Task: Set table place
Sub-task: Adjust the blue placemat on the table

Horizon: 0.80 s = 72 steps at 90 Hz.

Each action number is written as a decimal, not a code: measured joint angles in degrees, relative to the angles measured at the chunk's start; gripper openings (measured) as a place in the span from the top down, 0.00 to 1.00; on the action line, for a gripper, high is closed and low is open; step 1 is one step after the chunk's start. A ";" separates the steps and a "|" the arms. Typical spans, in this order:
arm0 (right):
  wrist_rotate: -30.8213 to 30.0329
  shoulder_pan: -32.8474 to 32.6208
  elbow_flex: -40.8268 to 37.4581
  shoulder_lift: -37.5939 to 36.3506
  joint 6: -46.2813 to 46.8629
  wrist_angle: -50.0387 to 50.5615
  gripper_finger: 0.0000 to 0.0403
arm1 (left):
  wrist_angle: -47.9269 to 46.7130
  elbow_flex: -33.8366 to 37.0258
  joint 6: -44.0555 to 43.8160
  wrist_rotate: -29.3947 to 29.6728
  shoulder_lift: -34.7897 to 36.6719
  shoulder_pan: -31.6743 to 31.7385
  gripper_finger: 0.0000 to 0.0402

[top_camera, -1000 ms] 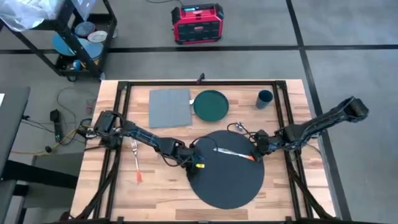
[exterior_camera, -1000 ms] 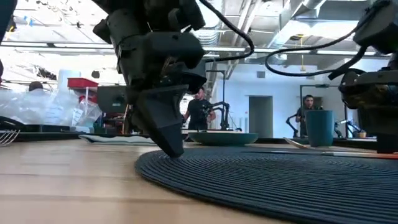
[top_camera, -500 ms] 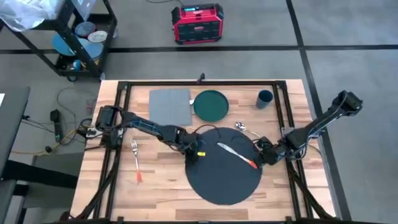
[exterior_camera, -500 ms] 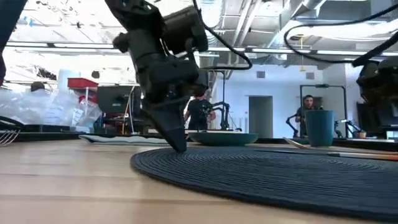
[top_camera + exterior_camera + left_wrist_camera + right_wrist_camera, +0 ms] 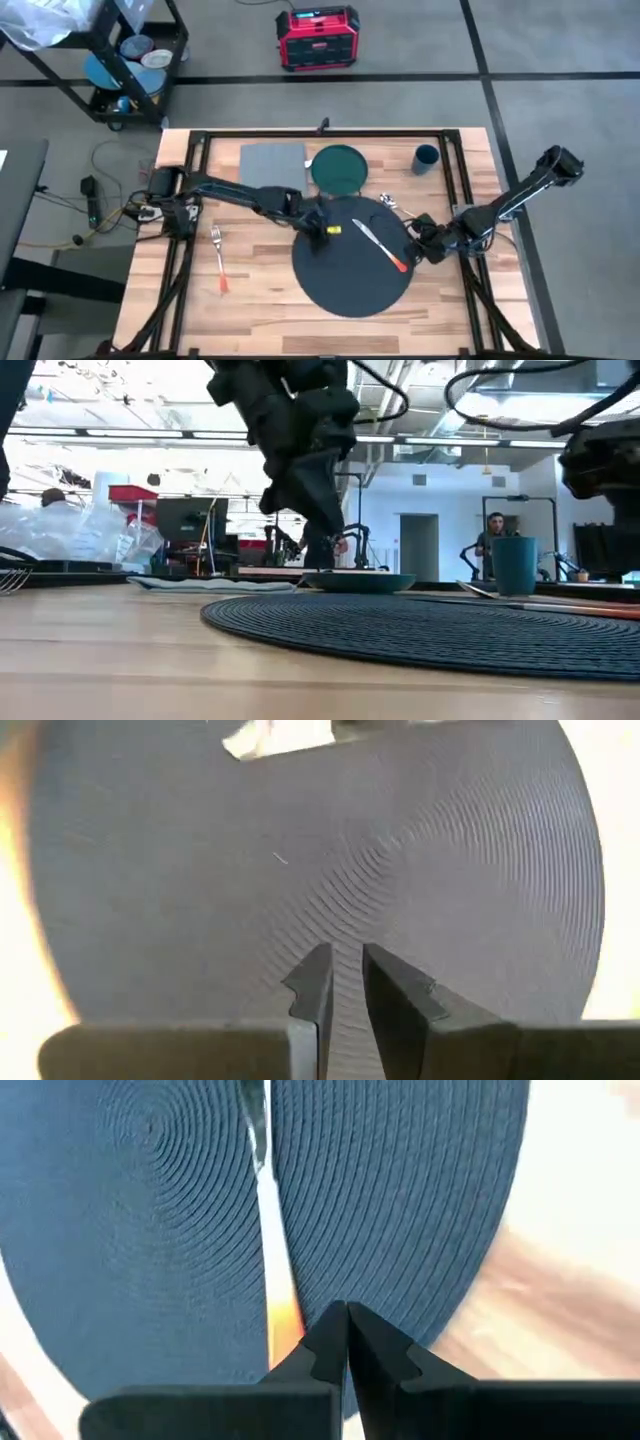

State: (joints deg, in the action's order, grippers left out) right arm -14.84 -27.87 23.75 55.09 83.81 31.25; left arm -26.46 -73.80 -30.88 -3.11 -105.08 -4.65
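Observation:
The round dark placemat lies flat on the wooden table. On the placemat lies a knife whose orange handle points to the near right. My left gripper stands over the mat's far-left part, its fingers together but for a thin slit. My right gripper is shut at the mat's right edge, beside the knife's handle. My left gripper points down at the placemat's far-left part; I cannot tell whether its tips touch the weave. My right gripper points along the mat's right edge next to the orange handle; I cannot tell whether it touches either one.
A dark green plate and a grey napkin lie just beyond the mat. A blue cup stands at the far right, and a spoon lies by the mat's far-right rim. A fork lies left of the mat.
The placemat has slid toward the table's far edge and a little left. My left gripper has gone toward the far edge, from the mat's left rim to its far-left part. The knife has turned on the mat, its handle swinging toward the near edge. My right gripper has stayed at about the same spot.

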 joint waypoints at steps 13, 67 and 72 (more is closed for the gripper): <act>3.31 7.28 -0.02 0.23 -7.82 -0.20 1.00 | -1.47 1.13 -3.57 2.20 -1.31 -4.78 0.90; 15.09 17.93 -6.53 0.41 -16.65 -7.77 1.00 | -1.20 1.64 -3.97 3.30 -6.47 -8.15 0.90; 15.05 16.70 -6.60 0.42 -15.48 -7.90 1.00 | -2.28 1.64 -2.86 3.28 -6.73 -8.07 0.90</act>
State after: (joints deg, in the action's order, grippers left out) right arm 0.21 -11.17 17.15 55.51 68.33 23.35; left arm -28.74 -72.16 -33.74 0.17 -111.81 -12.72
